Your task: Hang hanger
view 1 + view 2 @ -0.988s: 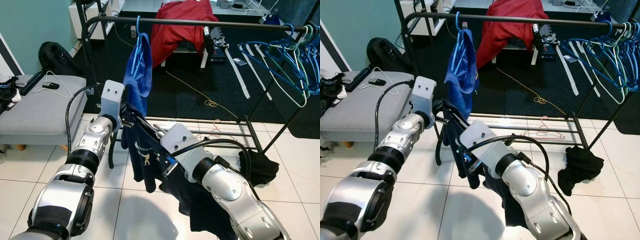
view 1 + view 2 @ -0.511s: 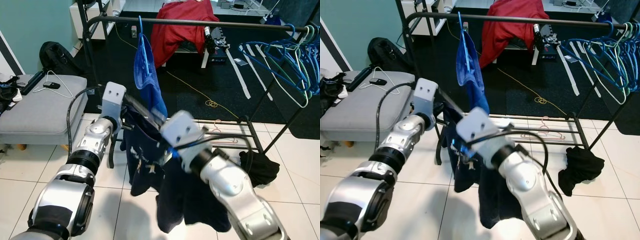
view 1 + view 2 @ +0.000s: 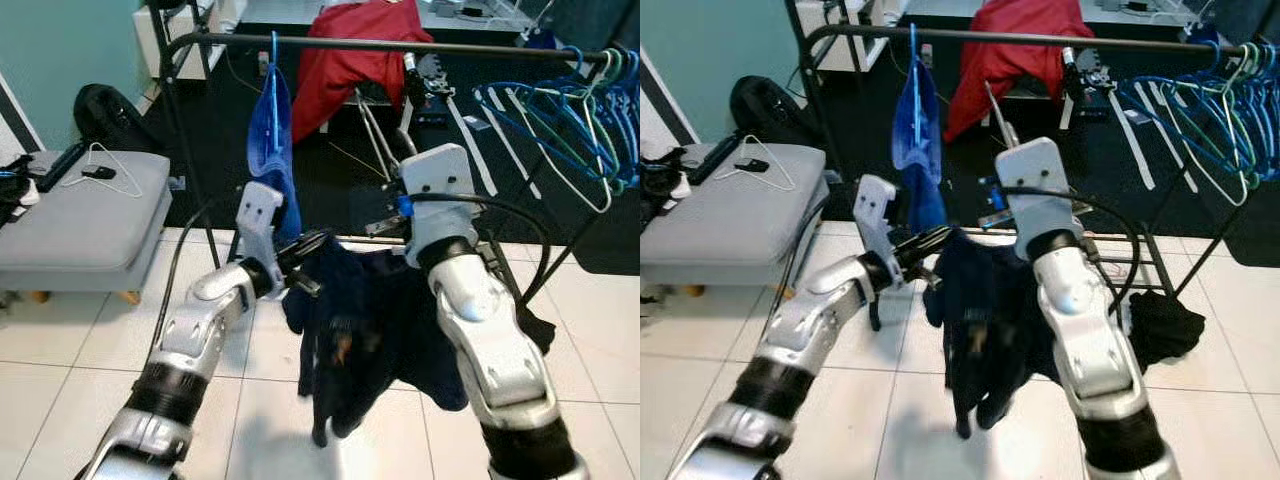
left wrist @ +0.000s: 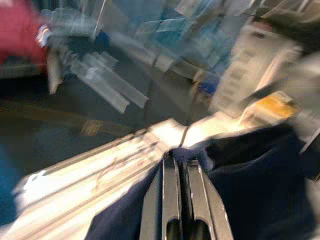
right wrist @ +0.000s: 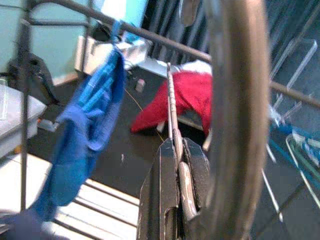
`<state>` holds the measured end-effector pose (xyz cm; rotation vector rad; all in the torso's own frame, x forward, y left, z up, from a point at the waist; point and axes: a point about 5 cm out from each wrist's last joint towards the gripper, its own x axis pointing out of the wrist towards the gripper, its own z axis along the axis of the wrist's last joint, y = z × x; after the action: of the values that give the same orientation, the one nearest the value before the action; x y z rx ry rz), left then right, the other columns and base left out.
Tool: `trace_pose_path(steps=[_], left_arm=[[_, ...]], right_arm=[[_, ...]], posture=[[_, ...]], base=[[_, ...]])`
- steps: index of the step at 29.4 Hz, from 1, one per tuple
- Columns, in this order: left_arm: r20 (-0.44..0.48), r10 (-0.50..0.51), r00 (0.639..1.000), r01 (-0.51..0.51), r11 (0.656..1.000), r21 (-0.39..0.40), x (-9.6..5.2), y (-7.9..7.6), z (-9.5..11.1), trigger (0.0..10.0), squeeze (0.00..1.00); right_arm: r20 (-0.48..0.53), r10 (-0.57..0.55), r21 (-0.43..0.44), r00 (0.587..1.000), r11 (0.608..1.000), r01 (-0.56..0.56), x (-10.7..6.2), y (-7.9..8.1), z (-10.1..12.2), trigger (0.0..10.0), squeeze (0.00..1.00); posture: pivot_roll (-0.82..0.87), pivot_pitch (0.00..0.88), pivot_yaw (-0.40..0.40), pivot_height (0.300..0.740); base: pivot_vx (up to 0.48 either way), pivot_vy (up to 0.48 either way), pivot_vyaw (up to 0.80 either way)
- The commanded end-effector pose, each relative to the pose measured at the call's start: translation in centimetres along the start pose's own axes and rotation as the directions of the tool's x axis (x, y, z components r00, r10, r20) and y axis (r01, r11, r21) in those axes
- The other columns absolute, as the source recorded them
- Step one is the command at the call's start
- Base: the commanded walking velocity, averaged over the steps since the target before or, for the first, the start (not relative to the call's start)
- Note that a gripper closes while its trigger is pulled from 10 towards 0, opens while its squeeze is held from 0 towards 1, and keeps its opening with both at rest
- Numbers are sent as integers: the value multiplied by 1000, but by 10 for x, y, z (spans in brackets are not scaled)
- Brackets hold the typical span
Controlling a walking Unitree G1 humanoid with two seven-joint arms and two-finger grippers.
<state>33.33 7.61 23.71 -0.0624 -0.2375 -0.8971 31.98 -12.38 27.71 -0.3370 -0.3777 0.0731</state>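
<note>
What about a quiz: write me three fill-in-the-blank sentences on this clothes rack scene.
The garment hanging on the rail is ___. The empty hangers bunch at the rail's ___ end. The left hand pinches the navy shirt, which is off the metal hanger in the right hand; the cloth draped behind them is ___.
Missing: blue; right; red.

- We've got the dark shirt held up by the left arm, under the rail.
- Left gripper pinches its edge.
- Blue cloth hangs on the rail.
</note>
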Motion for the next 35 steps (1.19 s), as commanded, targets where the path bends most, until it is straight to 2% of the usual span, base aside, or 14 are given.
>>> trace_pose_path(steps=[1, 6, 8, 11, 13, 16, 17, 19, 20, 21, 22, 26, 32, 35], left_arm=[[10, -27, 1000, 27, 1000, -4, -5, -8, 6, 0, 0], [22, -46, 999, 46, 999, -3, -7, -13, 11, 0, 0], [27, -83, 996, 83, 996, -27, -10, -24, 16, 0, 0], [-51, -236, 970, 232, 970, -75, -27, -60, 15, 0, 0], [-51, -236, 970, 232, 970, -75, -27, -60, 15, 0, 0], [-113, -299, 948, 287, 952, -108, -39, -69, 11, 0, 0], [-132, -348, 928, 330, 933, -141, -47, -74, 10, 0, 0], [-132, -348, 928, 330, 933, -141, -47, -74, 10, 0, 0], [-141, -377, 915, 353, 921, -167, -52, -76, 10, 0, 0], [-141, -377, 915, 353, 921, -167, -52, -76, 10, 0, 0], [-139, -386, 912, 358, 915, -186, -55, -75, 10, 0, 0], [-127, -377, 917, 349, 916, -200, -57, -72, 12, 0, 0], [-134, -258, 957, 220, 944, -245, -74, -46, 10, 0, 0], [-169, -182, 969, 145, 967, -209, -75, -38, 8, 0, 0]], right_arm=[[39, -10, 18, 999, 1000, 10, 6, 0, 3, 10000, 0], [37, -21, 20, 999, 1000, 20, 11, 0, 1, 10000, 0], [49, -50, -7, 998, 999, 50, 17, 0, 0, 10000, 0], [129, -241, -73, 962, 965, 251, 32, -17, 1, 10000, 0], [129, -241, -73, 962, 965, 251, 32, -17, 1, 10000, 0], [201, -370, -35, 907, 923, 384, 37, -38, 8, 10000, 0], [192, -470, 57, 862, 882, 468, 40, -58, 9, 10000, 0], [192, -470, 57, 862, 882, 468, 40, -58, 9, 10000, 0], [146, -523, 140, 840, 851, 506, 44, -74, 5, 10000, 0], [146, -523, 140, 840, 851, 506, 44, -74, 5, 10000, 0], [154, -563, 137, 812, 826, 547, 47, -91, 4, 10000, 0], [105, -549, 161, 829, 832, 531, 52, -99, -2, 10000, 0], [80, -656, 92, 751, 755, 650, 39, -138, -24, 10000, 0], [22, -628, 122, 778, 774, 621, 40, -140, -34, 10000, 0]], posture=[[-25, 214, -5, 740], [-22, 213, -10, 740], [-11, 213, -26, 740], [-6, 214, -26, 740], [-6, 214, -26, 740], [2, 216, -30, 740], [2, 215, -33, 740], [2, 215, -33, 740], [-1, 214, -33, 740], [-1, 214, -33, 740], [0, 212, -32, 740], [-3, 212, -30, 740], [-4, 213, -29, 740], [-10, 211, -29, 740]], base=[[0, 0, 0], [0, 0, 0], [0, 0, 0], [0, 0, 0], [0, 0, 0], [0, 0, 0], [0, 0, 0], [0, 0, 0], [0, 0, 0], [0, 0, 0], [0, 0, 0], [0, 0, 0], [0, 0, 0], [0, 0, 0]])
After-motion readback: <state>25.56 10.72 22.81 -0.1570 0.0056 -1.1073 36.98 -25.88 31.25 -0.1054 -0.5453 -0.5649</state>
